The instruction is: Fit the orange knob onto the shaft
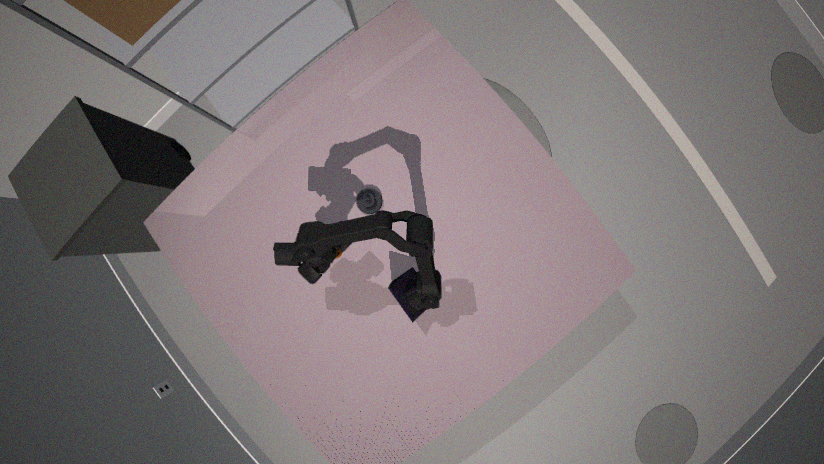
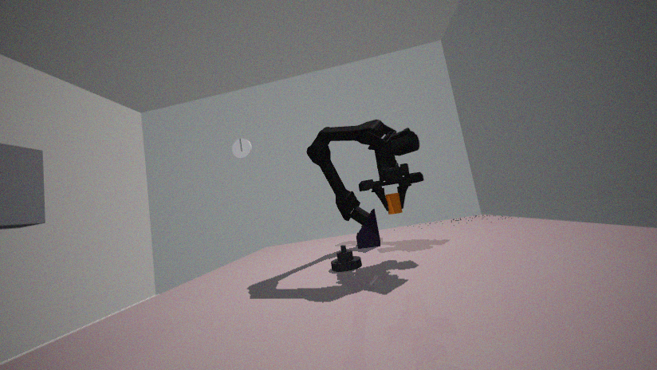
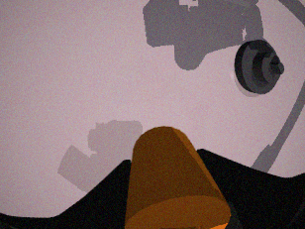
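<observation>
The orange knob (image 2: 394, 203) (image 3: 165, 172) is a tall cylinder held roughly upright between the two black fingers. It hangs well above the table; in the top view only a sliver of the knob (image 1: 338, 252) shows beside the arm. My gripper (image 2: 395, 207) is shut on it. The dark round pedestal (image 1: 369, 199) (image 2: 346, 265) (image 3: 246, 68) stands on the pink table, with the thin dark shaft (image 2: 343, 248) (image 3: 278, 67) upright on its top. The knob is off to one side of the pedestal and higher than it. The shaft's flat side cannot be made out.
The arm's dark base (image 1: 410, 293) (image 2: 369, 235) stands on the pink table (image 1: 518, 230) (image 2: 275, 331), behind the pedestal in the exterior view. Arm shadows lie around the pedestal. A large grey box (image 1: 63, 178) is beyond the table's left edge in the top view.
</observation>
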`<state>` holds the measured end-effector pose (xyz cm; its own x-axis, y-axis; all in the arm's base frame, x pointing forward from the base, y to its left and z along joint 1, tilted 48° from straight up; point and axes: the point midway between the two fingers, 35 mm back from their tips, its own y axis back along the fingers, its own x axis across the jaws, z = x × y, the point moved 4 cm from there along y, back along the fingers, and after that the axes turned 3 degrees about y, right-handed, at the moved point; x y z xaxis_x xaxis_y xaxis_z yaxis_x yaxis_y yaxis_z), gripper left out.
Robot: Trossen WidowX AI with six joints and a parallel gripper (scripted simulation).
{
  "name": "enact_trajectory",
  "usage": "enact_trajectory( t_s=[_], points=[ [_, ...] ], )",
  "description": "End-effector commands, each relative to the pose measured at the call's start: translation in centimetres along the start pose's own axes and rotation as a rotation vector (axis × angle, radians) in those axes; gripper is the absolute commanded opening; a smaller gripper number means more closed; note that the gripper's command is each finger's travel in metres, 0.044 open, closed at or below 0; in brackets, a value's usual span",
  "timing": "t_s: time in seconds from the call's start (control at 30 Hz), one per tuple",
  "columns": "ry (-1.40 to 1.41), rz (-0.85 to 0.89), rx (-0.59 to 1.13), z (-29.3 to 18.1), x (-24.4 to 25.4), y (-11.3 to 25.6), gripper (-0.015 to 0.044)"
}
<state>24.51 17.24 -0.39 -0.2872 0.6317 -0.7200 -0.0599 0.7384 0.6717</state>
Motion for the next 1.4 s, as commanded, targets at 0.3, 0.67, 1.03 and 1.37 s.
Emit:
enact_trajectory(
  t_s=[0.3, 0.67, 1.03, 1.37],
  points=[
    [-0.009, 0.018, -0.007, 0.7, -1.8, 1.3, 0.0000],
    [-0.006, 0.028, -0.012, 2.0, -4.7, 0.5, 0.0000],
    [-0.005, 0.031, -0.015, 3.0, -7.8, -0.4, 0.0000],
    [-0.007, 0.027, -0.016, 3.6, -10.7, -1.3, 0.0000]
  ],
)
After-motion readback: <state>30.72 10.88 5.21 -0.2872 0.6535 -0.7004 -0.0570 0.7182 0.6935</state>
